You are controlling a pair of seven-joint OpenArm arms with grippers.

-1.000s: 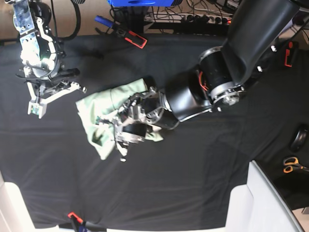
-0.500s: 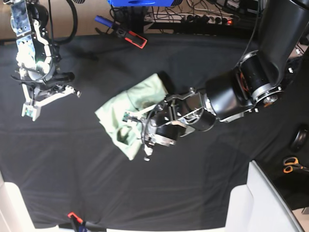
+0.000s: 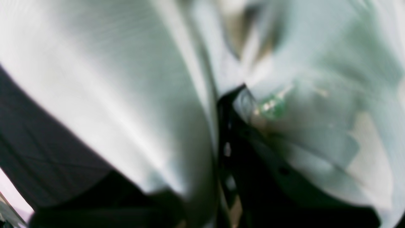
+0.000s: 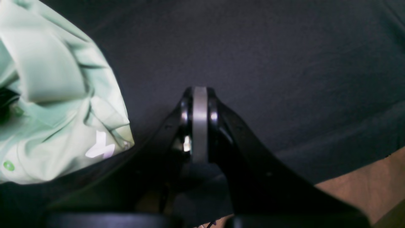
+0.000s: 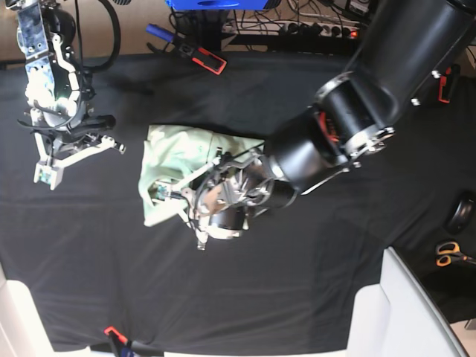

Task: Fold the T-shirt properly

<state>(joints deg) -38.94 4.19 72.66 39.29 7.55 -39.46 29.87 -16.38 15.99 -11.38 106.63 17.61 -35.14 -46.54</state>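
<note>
The pale mint-green T-shirt (image 5: 175, 152) lies bunched on the black table cover, left of centre. My left gripper (image 5: 182, 201) sits on its near edge, shut on a fold of the cloth. In the left wrist view, blurred T-shirt (image 3: 95, 79) fabric wraps the fingers and fills nearly the whole frame. My right gripper (image 5: 74, 152) hangs at the far left, apart from the shirt. The right wrist view shows the right gripper (image 4: 199, 95) shut with nothing in it, over bare black cloth, and the T-shirt (image 4: 57, 95) off to its left.
Scissors (image 5: 450, 254) and a black round object (image 5: 462, 212) lie at the right edge. A white bin (image 5: 405, 312) stands at the lower right. A red-and-black clamp (image 5: 204, 58) and cables lie along the back edge. An orange clip (image 5: 111, 331) marks the front edge.
The left arm has swung right and back to the left, dragging the T-shirt with it, and the cloth now lies in much the same place as at first. The right arm has hardly moved.
</note>
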